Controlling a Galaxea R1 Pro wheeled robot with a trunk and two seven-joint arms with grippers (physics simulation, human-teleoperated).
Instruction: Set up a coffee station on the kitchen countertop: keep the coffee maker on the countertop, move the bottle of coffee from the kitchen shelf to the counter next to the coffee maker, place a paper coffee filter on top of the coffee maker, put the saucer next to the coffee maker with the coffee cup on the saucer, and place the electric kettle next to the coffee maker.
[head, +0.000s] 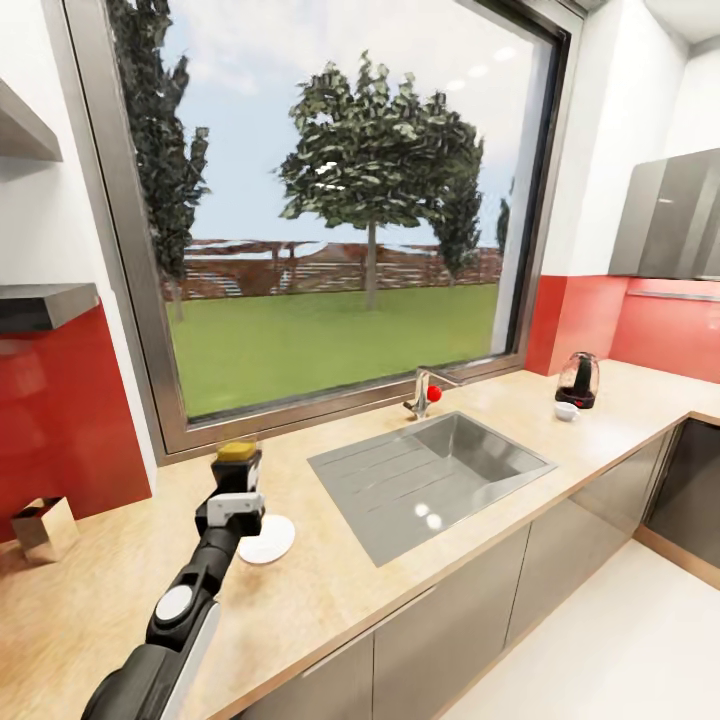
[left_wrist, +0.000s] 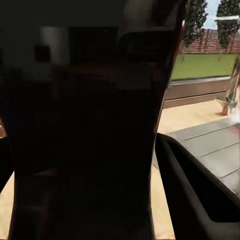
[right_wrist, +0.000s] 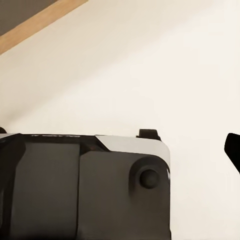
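Observation:
My left gripper (head: 238, 478) is shut on the bottle of coffee (head: 237, 452), a dark jar with a yellow lid, held over the wooden countertop (head: 330, 590) below the window. In the left wrist view the dark bottle (left_wrist: 85, 140) sits between the fingers (left_wrist: 192, 192). A white saucer (head: 268, 540) lies on the counter just right of the gripper. Far right on the counter stands a dark appliance with a clear dome (head: 578, 380); whether it is the coffee maker or the kettle I cannot tell. A small white cup (head: 566, 411) sits beside it. One dark fingertip (right_wrist: 233, 150) of my right gripper shows over pale floor.
A steel sink with a drainboard (head: 430, 480) and a faucet (head: 425, 392) lies between the saucer and the appliance. A small metal box (head: 45, 527) stands at the far left by the red backsplash. Shelves (head: 40, 305) hang at the upper left.

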